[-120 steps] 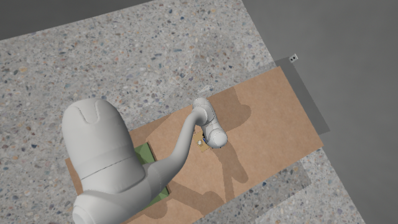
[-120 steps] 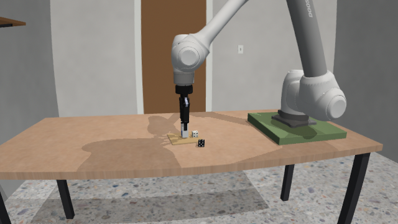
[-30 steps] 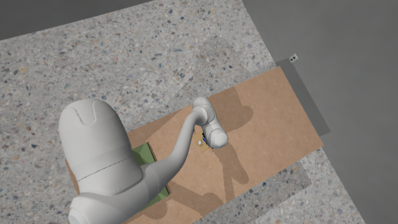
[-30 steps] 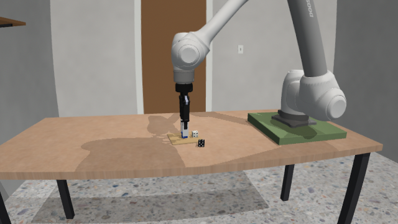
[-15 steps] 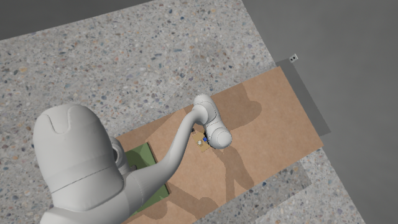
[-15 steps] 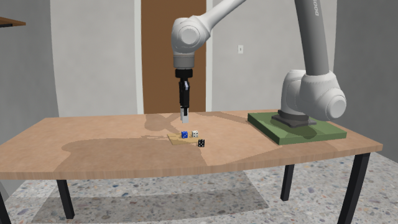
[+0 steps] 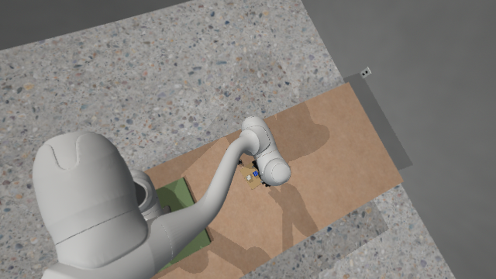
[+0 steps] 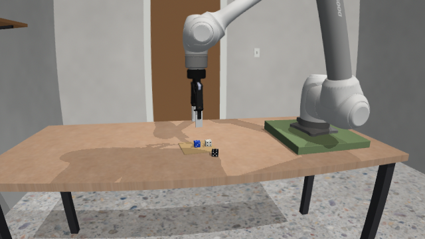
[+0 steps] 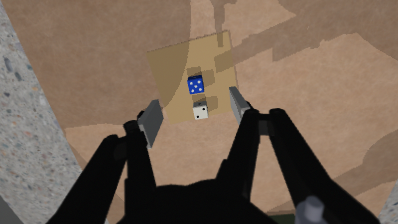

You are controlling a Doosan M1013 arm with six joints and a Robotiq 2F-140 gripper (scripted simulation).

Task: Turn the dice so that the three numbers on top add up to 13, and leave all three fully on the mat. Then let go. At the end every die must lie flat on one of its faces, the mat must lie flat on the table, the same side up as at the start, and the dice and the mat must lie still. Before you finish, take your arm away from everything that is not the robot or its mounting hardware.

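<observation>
Wood-look tabletop (image 7: 364, 136) (image 8: 109, 166) (image 9: 165, 170), matt; speckled stone-look floor (image 7: 174, 77) (image 8: 149, 206) (image 9: 25, 90).

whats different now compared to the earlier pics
The tool has let go of the blue die and risen above it; its fingers now stand open. The blue die is left on the mat. The white die and the black die stayed where they were.
</observation>
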